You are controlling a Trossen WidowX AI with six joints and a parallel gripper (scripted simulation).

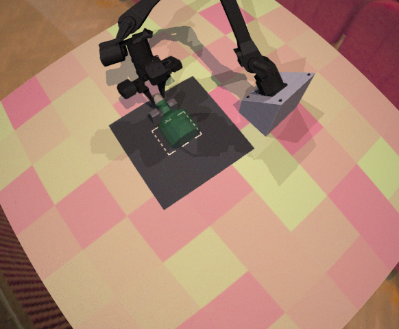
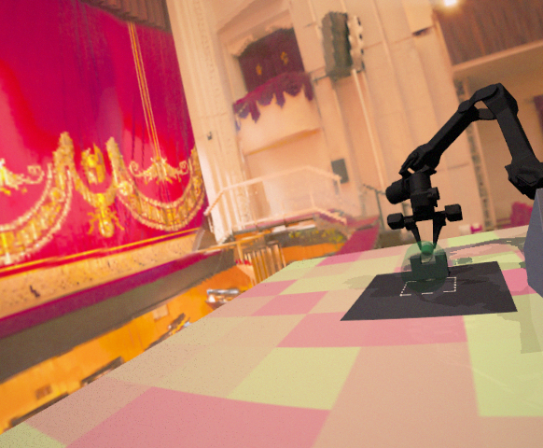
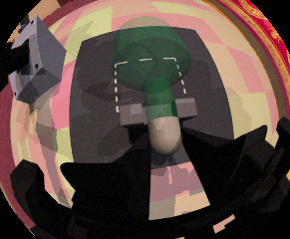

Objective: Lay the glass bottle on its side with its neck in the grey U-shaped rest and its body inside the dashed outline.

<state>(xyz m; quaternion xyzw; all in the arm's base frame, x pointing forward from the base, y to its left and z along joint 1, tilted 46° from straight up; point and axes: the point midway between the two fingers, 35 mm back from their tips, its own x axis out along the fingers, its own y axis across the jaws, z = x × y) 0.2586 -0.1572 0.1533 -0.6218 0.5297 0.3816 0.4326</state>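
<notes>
Currently, gripper (image 1: 159, 99) (image 2: 426, 247) (image 3: 164, 134) clamped on neck end of green glass bottle (image 1: 178, 128) (image 2: 424, 270) (image 3: 151, 55); neck above grey U-shaped rest (image 1: 154, 114) (image 2: 437, 271) (image 3: 133, 115), body over dashed outline (image 1: 161, 142) (image 2: 455, 284) (image 3: 117, 85), on dark mat (image 1: 192, 173) (image 2: 483, 301) (image 3: 92, 115).

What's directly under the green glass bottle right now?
Beneath the green glass bottle I see the dark square mat and part of the white dashed outline. Whether its underside touches the mat, I can't tell.
</notes>
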